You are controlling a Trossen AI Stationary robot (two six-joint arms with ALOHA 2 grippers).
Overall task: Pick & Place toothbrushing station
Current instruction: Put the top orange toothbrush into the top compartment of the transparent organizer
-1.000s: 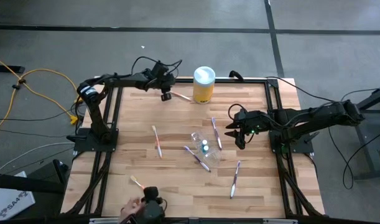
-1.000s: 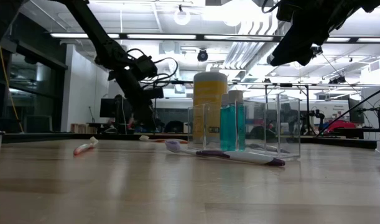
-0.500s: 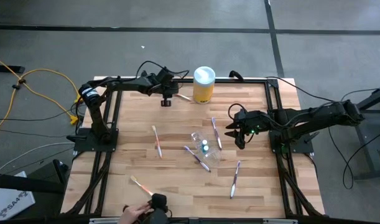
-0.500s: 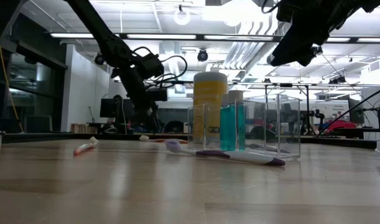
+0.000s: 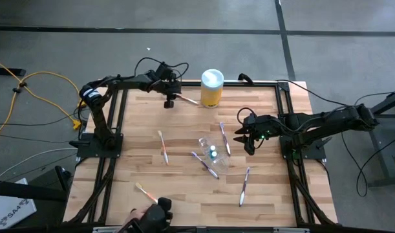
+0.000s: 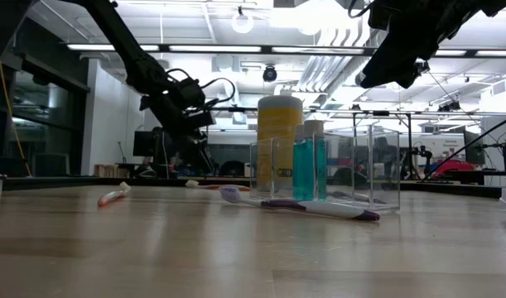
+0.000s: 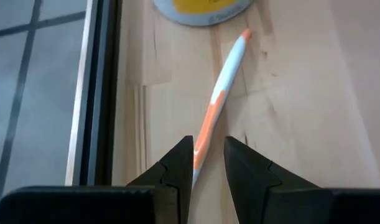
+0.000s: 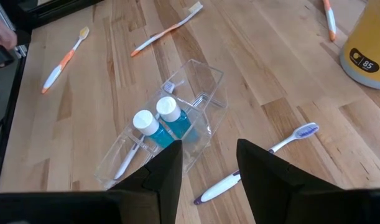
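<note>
Overhead, table-level and two close wrist views.

Left wrist view: the orange toothbrush (image 7: 216, 112) runs down between the left gripper (image 7: 208, 163) fingers, its near end hidden there, so contact can't be judged. The yellow canister (image 7: 201, 7) is cut off at the edge. Low view: the right gripper (image 6: 383, 73) fingertips blur together.

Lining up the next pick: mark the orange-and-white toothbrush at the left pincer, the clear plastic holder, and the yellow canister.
Orange-and-white toothbrush (image 7: 216, 102), left wrist view, mid-handle.
Clear plastic holder (image 8: 202, 81), right wrist view, upper wall.
Yellow canister (image 5: 211, 79), high view, white lid.
</note>
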